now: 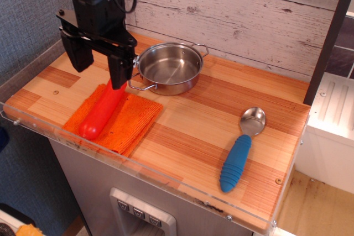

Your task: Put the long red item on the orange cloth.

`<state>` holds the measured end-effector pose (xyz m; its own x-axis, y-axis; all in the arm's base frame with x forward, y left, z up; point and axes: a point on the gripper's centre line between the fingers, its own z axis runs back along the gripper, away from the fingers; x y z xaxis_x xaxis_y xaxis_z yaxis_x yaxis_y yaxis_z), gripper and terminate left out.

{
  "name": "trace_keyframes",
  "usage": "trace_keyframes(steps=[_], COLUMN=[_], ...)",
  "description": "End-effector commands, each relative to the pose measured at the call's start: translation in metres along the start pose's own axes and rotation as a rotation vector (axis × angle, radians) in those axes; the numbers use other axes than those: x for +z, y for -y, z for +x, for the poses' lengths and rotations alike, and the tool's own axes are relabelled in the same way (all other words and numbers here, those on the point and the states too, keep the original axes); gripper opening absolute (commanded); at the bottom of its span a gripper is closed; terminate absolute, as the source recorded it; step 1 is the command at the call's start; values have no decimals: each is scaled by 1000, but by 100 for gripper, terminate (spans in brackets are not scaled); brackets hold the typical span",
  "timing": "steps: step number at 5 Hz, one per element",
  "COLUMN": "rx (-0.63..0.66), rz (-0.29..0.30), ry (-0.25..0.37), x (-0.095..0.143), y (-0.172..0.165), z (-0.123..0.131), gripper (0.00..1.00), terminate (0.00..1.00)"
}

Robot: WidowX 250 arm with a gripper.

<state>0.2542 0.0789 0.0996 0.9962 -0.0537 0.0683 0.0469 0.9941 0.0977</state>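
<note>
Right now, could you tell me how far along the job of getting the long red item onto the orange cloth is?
It looks essentially done. The long red item lies diagonally on the orange cloth, fully released. Nothing is in hand: the gripper hangs open and empty above the cloth's far end, beside the steel pan. All that seems left is for the arm to pull away.

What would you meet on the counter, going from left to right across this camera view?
Orange cloth with the red item lying on it → steel pan → blue-handled spoon.
</note>
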Motion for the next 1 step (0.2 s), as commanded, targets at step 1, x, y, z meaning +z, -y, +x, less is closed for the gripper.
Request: trace_keyframes(steps=[1], rx=[-9], rz=[14], ry=[36], x=[14], y=[-2], z=[3], gripper=[100], terminate=[100])
